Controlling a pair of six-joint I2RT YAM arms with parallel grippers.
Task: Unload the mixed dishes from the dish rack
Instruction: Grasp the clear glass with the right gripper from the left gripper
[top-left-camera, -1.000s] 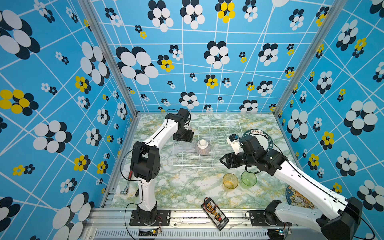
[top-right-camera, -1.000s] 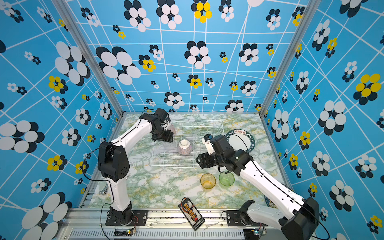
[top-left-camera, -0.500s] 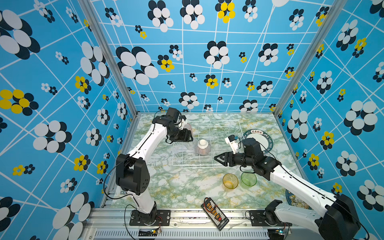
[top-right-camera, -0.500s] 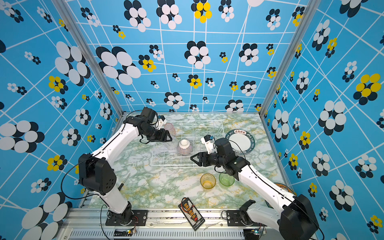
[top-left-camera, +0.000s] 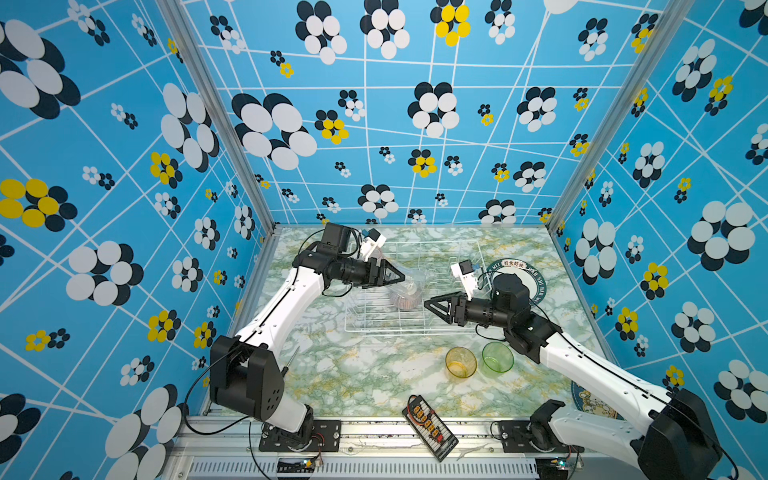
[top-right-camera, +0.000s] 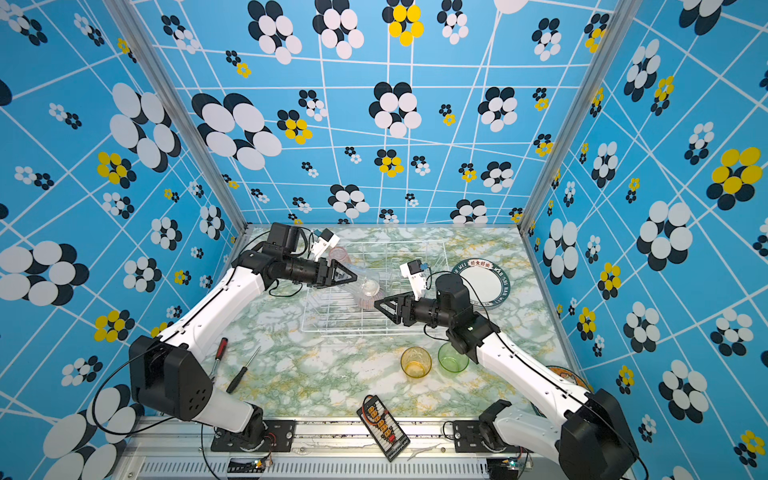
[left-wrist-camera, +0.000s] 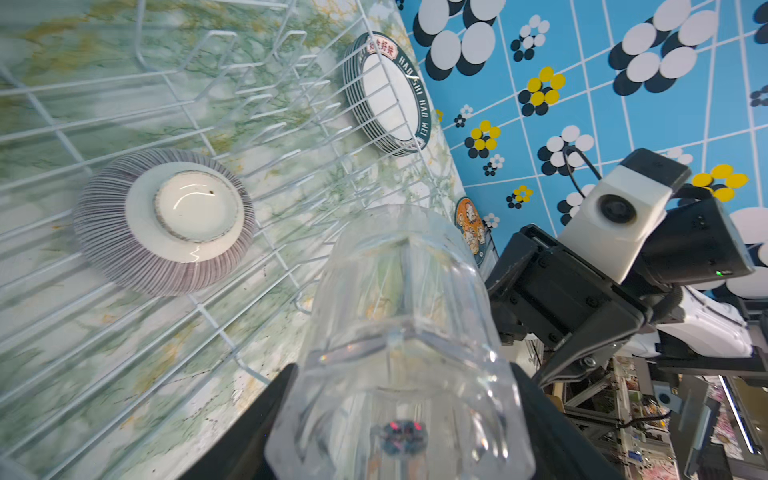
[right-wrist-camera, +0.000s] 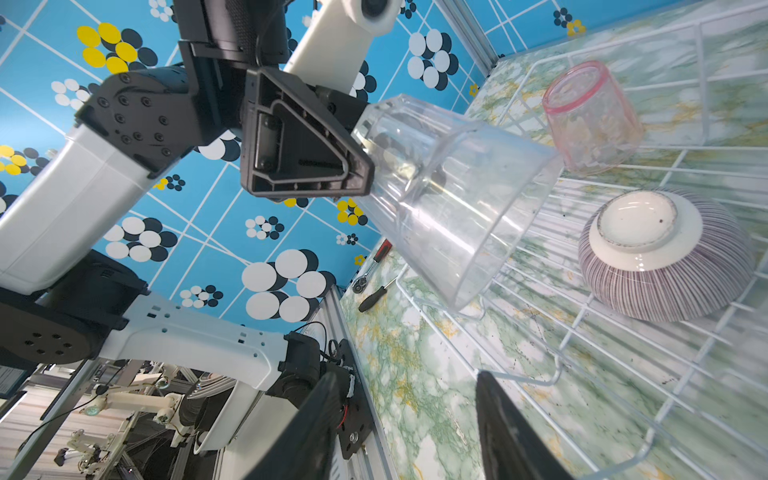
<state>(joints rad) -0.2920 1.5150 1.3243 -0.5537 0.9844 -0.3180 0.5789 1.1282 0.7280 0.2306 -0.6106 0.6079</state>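
Right wrist camera gives the plainest look. The left tool (right-wrist-camera: 374, 166) is clamped on the base end of the clear glass (right-wrist-camera: 457, 199), which hangs in the air above the rack (right-wrist-camera: 623, 345). The glass lies almost level, its long axis running from the left tool toward the right one, with the open mouth leading and tipped a little down.

The right tool (right-wrist-camera: 405, 378) faces that mouth head-on from a short way off. Its jaws stand partly apart with nothing between them. To my eye this is a hand-over: the right arm is the nearer free one, and it would have to close on the mouth end without crowding the left tool at the base.

The rack is mostly bare wire. A pink glass (right-wrist-camera: 594, 120) sits toward its far left corner, and a striped bowl (right-wrist-camera: 665, 257) sits upside down near the middle, just under the held glass. The plate slots are empty.

In a top view, a yellow glass (top-left-camera: 460, 362) and a green glass (top-left-camera: 497, 357) stand mouth-up and empty on the desk (top-left-camera: 353, 374), side by side in front of the rack. The plates (top-right-camera: 484, 282) sit stacked flat on the desk just beside the rack's right end.
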